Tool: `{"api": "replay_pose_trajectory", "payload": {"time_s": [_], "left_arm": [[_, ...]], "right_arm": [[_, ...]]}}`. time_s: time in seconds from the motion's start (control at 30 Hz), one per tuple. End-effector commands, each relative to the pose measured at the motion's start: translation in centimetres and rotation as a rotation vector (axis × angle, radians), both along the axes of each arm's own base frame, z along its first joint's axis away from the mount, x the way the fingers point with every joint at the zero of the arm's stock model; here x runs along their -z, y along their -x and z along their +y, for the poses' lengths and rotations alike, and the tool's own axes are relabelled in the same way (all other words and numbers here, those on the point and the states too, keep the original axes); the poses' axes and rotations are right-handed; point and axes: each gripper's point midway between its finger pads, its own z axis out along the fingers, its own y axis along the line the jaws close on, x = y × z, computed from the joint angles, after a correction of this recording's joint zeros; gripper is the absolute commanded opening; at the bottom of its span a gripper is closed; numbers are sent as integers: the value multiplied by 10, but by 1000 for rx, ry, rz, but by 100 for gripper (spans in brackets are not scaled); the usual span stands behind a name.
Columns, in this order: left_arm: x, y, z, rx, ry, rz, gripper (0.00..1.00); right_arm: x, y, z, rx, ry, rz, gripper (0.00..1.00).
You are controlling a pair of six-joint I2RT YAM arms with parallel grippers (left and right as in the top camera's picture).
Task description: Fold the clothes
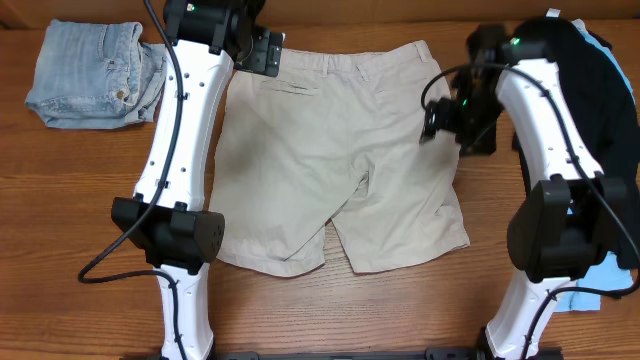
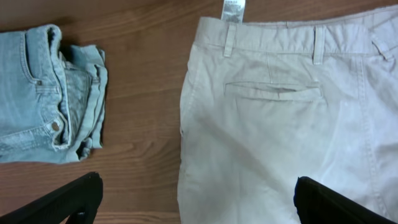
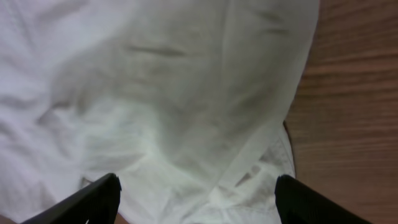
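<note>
The beige khaki shorts (image 1: 340,160) lie spread flat, back side up, waistband at the far edge and legs toward the front. The left wrist view shows the waistband, belt loops, back welt pocket (image 2: 272,91) and a white label (image 2: 233,9). My left gripper (image 2: 196,199) is open and empty above the shorts' left side seam near the waistband (image 1: 262,50). My right gripper (image 3: 196,199) is open and empty above the right side of the shorts (image 3: 168,106), near the right leg's outer edge (image 1: 440,120).
Folded faded blue denim shorts (image 1: 95,72) lie at the far left, also in the left wrist view (image 2: 50,93). Black and light-blue garments (image 1: 595,110) are piled at the right edge. Bare wooden table (image 1: 90,200) surrounds the shorts.
</note>
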Motion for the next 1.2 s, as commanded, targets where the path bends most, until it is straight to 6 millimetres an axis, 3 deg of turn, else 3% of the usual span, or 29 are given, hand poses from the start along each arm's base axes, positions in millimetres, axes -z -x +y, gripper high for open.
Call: {"api": "replay_pose_trajectory", "payload": {"time_s": [0.0,0.2,0.33,0.5,0.67,0.9,1.07,1.17], "left_arm": [[-11,5,2,20,5,-11,100],[-4,6,3,19,1,10,100],[2,6,1,25,8,26,100],[11,6,0,26,8,43,100],[11,4,-1,26,9,35,100],[10,2,-1,23,14,26,100],[10,3,-1,23,12,32,100],[10,3,-1,23,12,31,100]], "right_arm": [[-9,23,2,29,30,-71,84],[-15,77,-2,73,26,-192,93],[11,117,-8,98,34,-200,89],[53,140,-14,140,63,-152,75],[74,147,-29,227,146,-130,70],[74,132,-38,268,194,-191,69],[80,131,-38,266,197,-178,56],[85,131,-40,266,212,-166,55]]}}
